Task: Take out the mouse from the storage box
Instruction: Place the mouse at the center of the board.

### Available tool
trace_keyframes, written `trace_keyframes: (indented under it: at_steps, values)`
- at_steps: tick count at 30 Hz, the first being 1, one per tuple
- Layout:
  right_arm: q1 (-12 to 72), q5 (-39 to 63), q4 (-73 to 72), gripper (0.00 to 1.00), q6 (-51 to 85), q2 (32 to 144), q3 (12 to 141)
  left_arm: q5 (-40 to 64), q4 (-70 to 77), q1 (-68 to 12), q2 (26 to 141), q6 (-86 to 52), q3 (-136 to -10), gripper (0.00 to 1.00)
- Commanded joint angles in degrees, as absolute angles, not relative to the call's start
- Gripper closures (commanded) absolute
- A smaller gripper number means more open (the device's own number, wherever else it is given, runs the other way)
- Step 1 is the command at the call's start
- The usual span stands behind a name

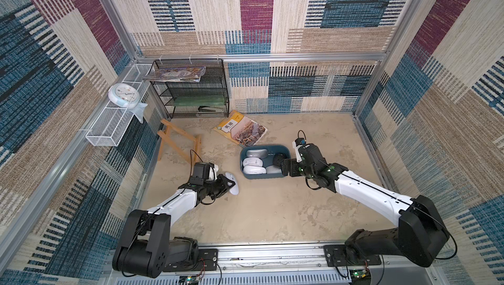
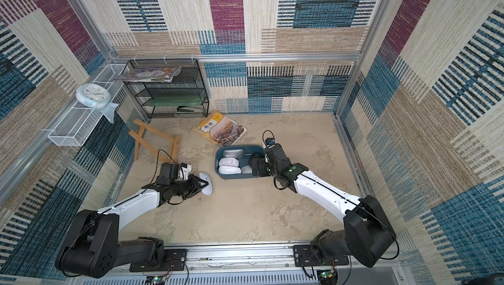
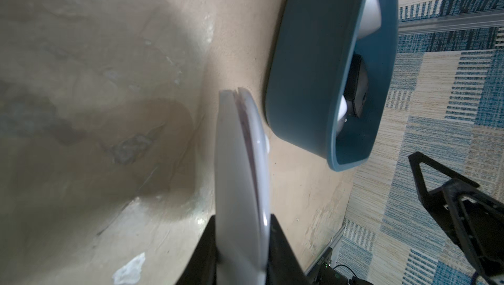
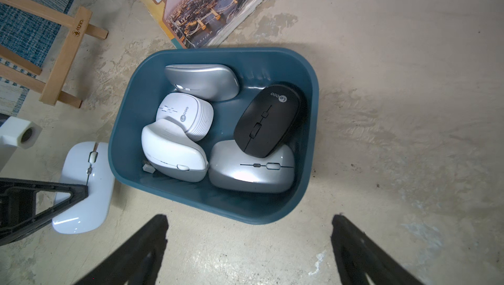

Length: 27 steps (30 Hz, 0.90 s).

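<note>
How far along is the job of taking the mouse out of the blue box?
Done: one white mouse is already out of the box, beside it. In hand: the left gripper is shut on that mouse, low at the table, not yet released. Left: letting it go. Five other mice lie in the box, and the right gripper hangs open above it, holding nothing.

Textbook (image 1: 240,131), easel (image 1: 177,144), clock (image 1: 123,94), black rack (image 1: 191,90)

Book (image 4: 207,11) reads "英语 ENGLISH"; black mouse (image 4: 268,120) says "Lecoo"
</note>
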State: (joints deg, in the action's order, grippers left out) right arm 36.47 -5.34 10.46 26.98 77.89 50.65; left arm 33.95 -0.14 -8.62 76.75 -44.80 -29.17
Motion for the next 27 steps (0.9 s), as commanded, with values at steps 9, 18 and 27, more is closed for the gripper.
trace_keyframes:
  at_steps: [9,18,27]
  values:
    - [36.99,-6.68,11.24,0.04,26.92,78.64,52.01,34.73,2.87,-8.53,81.77,-43.53,-29.53,0.55]
    - [37.22,-7.1,11.6,0.03,26.88,78.93,52.55,20.63,-11.42,-8.55,71.29,-39.96,-31.61,0.23]
    - [38.4,-6.87,12.57,0.04,26.31,80.69,55.73,8.23,-22.56,-8.53,50.96,-38.69,-31.77,0.18]
